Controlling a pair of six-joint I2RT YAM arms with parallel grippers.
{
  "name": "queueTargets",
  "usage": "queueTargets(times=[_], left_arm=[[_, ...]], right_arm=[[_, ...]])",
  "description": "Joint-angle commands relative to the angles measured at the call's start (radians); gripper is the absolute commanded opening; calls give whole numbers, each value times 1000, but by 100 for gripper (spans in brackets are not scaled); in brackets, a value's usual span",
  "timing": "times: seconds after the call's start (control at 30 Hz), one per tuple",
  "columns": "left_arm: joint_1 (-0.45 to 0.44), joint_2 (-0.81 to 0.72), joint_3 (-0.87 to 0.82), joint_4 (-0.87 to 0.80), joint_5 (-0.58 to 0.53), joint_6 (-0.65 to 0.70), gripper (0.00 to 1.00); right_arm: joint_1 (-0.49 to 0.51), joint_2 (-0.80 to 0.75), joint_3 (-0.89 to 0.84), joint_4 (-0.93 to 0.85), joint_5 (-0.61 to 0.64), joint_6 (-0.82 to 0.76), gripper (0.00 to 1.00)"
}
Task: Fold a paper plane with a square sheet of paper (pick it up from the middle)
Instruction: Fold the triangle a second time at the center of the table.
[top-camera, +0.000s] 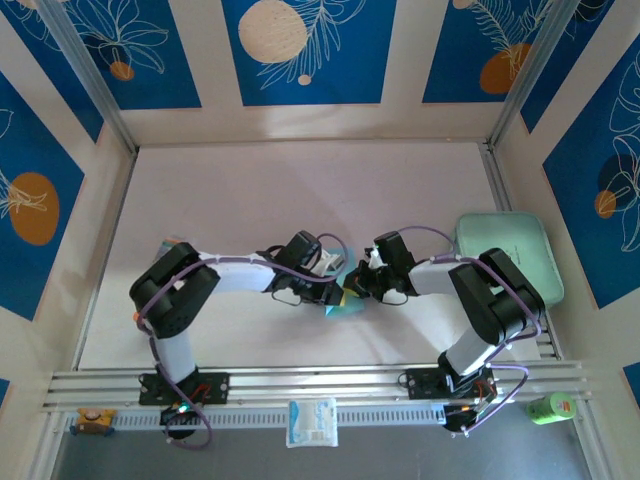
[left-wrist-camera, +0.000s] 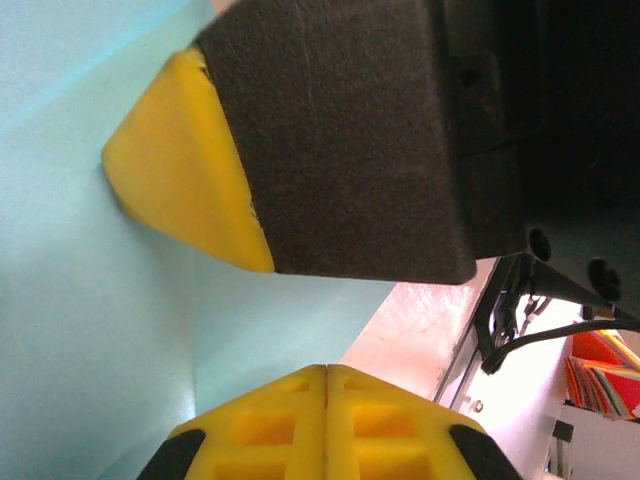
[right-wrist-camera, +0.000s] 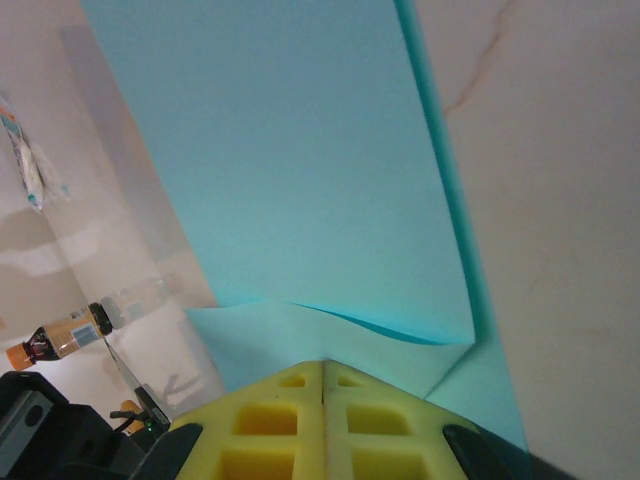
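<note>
Cyan square sheet of paper (right-wrist-camera: 300, 180), part-folded, sits pinched in closed left claw (left-wrist-camera: 326, 370) and right claw (right-wrist-camera: 322, 365).

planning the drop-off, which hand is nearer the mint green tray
Right. The right hand sits mid-table with the mint-green tray off to its right; the left hand meets it from the other side, farther from the tray.
</note>
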Motion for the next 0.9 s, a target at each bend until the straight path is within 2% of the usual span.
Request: queueTargets(times=[0.0, 0.27, 0.87], left_arm=[[-15, 24, 38, -56, -2, 40, 5], [-16, 36, 43, -114, -50, 81, 5], [-15, 33, -6, -79, -57, 80, 6]], right_arm=[[-7, 21, -33, -76, 46, 13, 0], [-8, 21, -34, -77, 46, 11, 0], [-17, 21, -39, -81, 44, 6, 0]])
